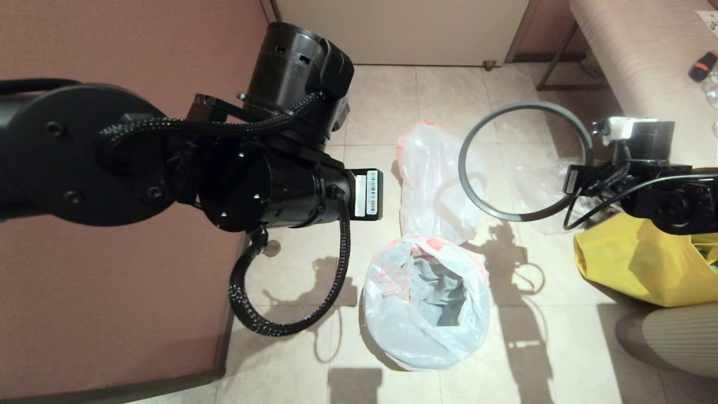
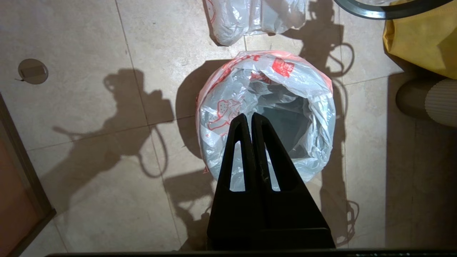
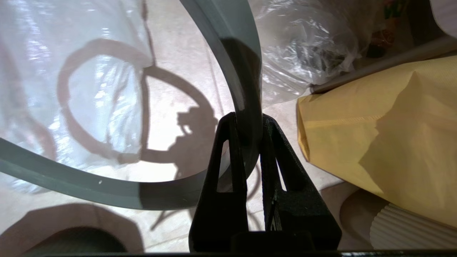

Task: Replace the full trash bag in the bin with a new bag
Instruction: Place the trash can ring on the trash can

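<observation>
The bin (image 1: 426,303) stands on the tiled floor (image 1: 561,348) near the robot, lined with the new bag (image 1: 392,280), whose red-printed edge is folded out over the bin's top. The full trash bag (image 1: 432,179) lies on the floor just beyond the bin. The right gripper (image 3: 247,123) is clamped on the grey ring (image 1: 477,185), holding it in the air to the far right of the bin, above the full bag's right side. The left gripper (image 2: 249,119) hangs in the air to the left of the bin's opening with its fingers pressed together and nothing between them. A yellow tote (image 1: 634,264) sits on the floor at right, with a clear plastic bag (image 3: 307,53) just beyond it.
</observation>
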Robot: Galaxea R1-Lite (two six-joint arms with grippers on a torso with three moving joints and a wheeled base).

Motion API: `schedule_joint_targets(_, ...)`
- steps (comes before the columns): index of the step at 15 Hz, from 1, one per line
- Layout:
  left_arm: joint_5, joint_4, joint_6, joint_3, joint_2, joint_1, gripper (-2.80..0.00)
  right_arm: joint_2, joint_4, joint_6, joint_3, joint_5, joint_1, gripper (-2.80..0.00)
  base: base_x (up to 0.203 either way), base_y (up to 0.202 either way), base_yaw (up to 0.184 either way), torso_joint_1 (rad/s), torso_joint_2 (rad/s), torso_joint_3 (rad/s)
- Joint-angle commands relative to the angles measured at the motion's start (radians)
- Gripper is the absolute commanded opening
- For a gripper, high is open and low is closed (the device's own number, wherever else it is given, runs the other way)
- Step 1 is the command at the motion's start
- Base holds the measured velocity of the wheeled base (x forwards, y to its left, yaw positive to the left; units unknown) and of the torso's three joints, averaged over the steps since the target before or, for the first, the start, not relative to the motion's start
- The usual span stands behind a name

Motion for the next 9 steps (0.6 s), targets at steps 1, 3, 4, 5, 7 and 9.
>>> schedule_joint_targets(1,0.003,0.002,-0.003,0.001,-0.012,-0.002,-2.80,-0.112,0.036,0.002,0.004,0.001,0.041,-2.80,0.000,0.000,0.000,0.000,0.00,0.000)
schedule_joint_targets(3,0.002,0.002,-0.003,0.001,-0.027,-0.002,-2.80,-0.193,0.179,0.025,0.003,0.011,0.075,-2.80,0.000,0.000,0.000,0.000,0.00,0.000)
schedule_joint_targets(4,0.001,0.002,-0.003,0.003,-0.030,-0.002,-2.80,-0.229,0.311,0.051,0.002,0.034,0.090,-2.80,0.000,0.000,0.000,0.000,0.00,0.000)
schedule_joint_targets(5,0.002,0.002,-0.003,0.004,-0.032,-0.002,-2.80,-0.256,0.457,0.079,-0.003,0.084,0.100,-2.80,0.000,0.000,0.000,0.000,0.00,0.000)
schedule_joint_targets(7,0.001,0.002,-0.003,0.005,-0.043,-0.005,-2.80,-0.281,0.738,0.103,-0.038,0.203,0.108,-2.80,0.000,0.000,0.000,0.000,0.00,0.000)
schedule_joint_targets(9,0.000,0.003,-0.002,0.009,-0.062,-0.009,-2.80,-0.282,0.934,0.110,-0.088,0.370,0.106,-2.80,0.000,0.000,0.000,0.000,0.00,0.000)
